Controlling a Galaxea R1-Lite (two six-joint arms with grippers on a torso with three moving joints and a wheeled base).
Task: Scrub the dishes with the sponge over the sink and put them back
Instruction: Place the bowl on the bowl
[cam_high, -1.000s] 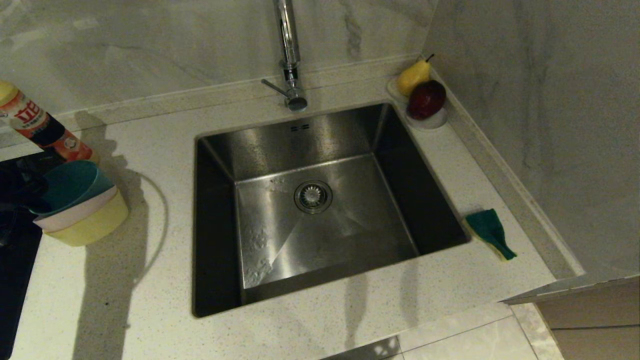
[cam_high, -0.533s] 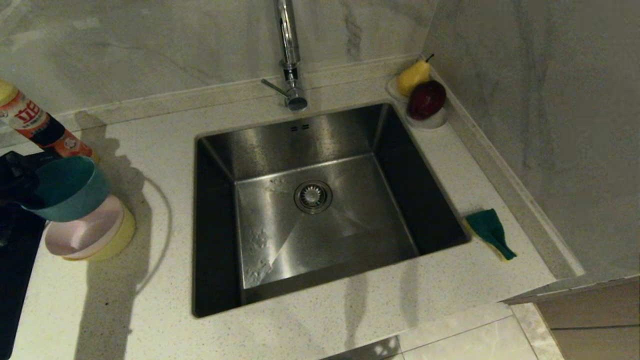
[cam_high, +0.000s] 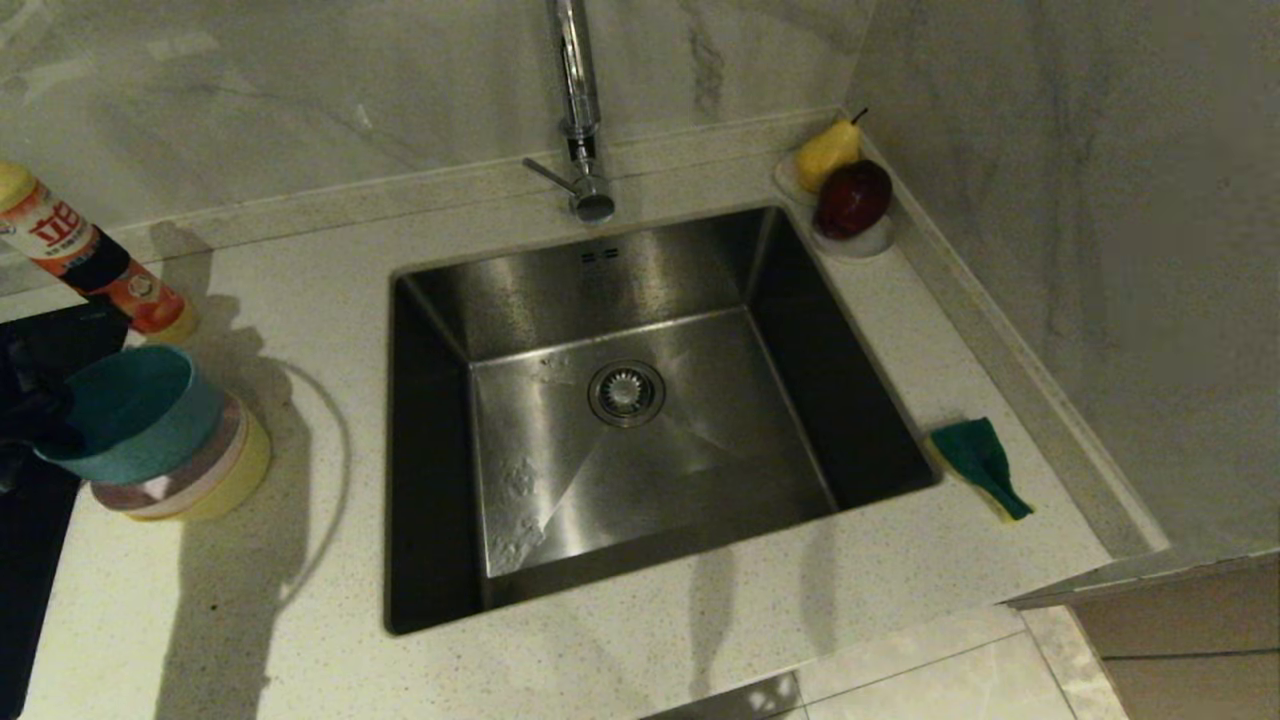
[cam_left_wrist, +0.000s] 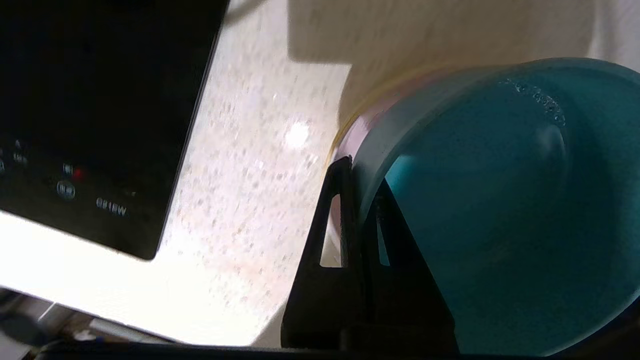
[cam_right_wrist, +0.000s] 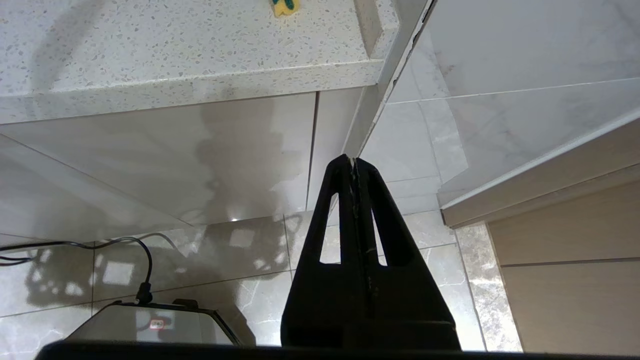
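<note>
My left gripper (cam_left_wrist: 362, 185) is shut on the rim of the light blue bowl (cam_high: 130, 415), one finger outside the wall and one inside. The blue bowl (cam_left_wrist: 500, 200) is tilted over the pink bowl (cam_high: 175, 482), which is nested in the yellow bowl (cam_high: 245, 465) on the counter left of the sink (cam_high: 640, 400). Whether blue touches pink I cannot tell. In the head view the left gripper (cam_high: 40, 420) is at the left edge. The green and yellow sponge (cam_high: 980, 465) lies on the counter right of the sink. My right gripper (cam_right_wrist: 354, 162) is shut and empty, parked below the counter edge.
A tall chrome tap (cam_high: 580, 110) stands behind the sink. A white saucer (cam_high: 870, 243) with a pear and a dark red fruit sits in the back right corner. A detergent bottle (cam_high: 90, 260) leans at the far left, above a black cooktop (cam_high: 30, 520). Walls close the back and right.
The blue bowl came up out of the tilted stack in my left gripper, and the pink and yellow bowls settled flat. Since then the blue bowl has sunk lower over the pink one.
</note>
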